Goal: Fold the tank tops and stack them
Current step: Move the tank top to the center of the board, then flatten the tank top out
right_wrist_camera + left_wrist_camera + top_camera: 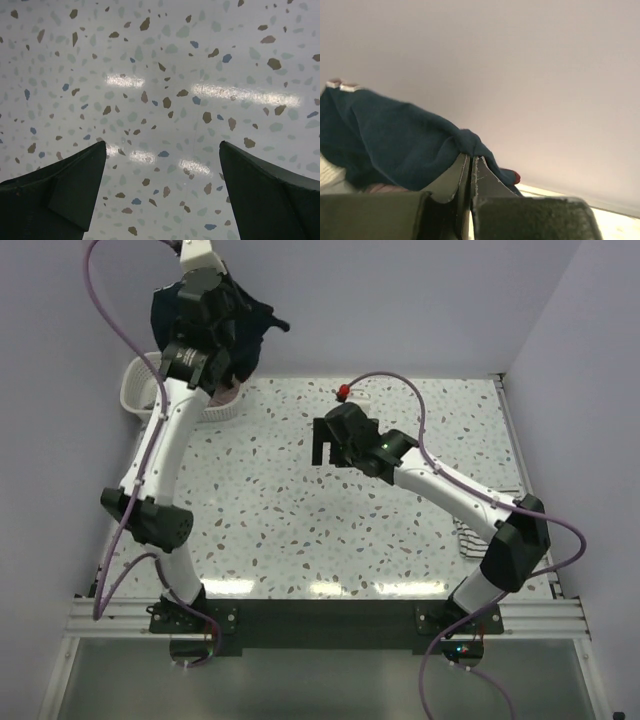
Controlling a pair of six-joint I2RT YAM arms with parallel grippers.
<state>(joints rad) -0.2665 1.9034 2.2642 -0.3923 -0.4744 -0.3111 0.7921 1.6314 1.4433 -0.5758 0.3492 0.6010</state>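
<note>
My left gripper [225, 320] is raised at the back left, over the basket, and is shut on a dark navy tank top [258, 322]. In the left wrist view the fingertips [471, 159] pinch a bunched fold of the navy cloth [385, 140], and a bit of red trim [516, 177] shows beside them. The top hangs around the wrist and hides most of the fingers from above. A pinkish cloth [228, 395] peeks out below it. My right gripper [322, 443] hovers open over the speckled table [165, 60], with nothing between its fingers [75, 185].
A white laundry basket [135, 390] stands at the table's back left corner. A small red-capped fitting sits on my right gripper. A striped cloth [468, 535] sits beside the right arm. Walls close in the back and both sides.
</note>
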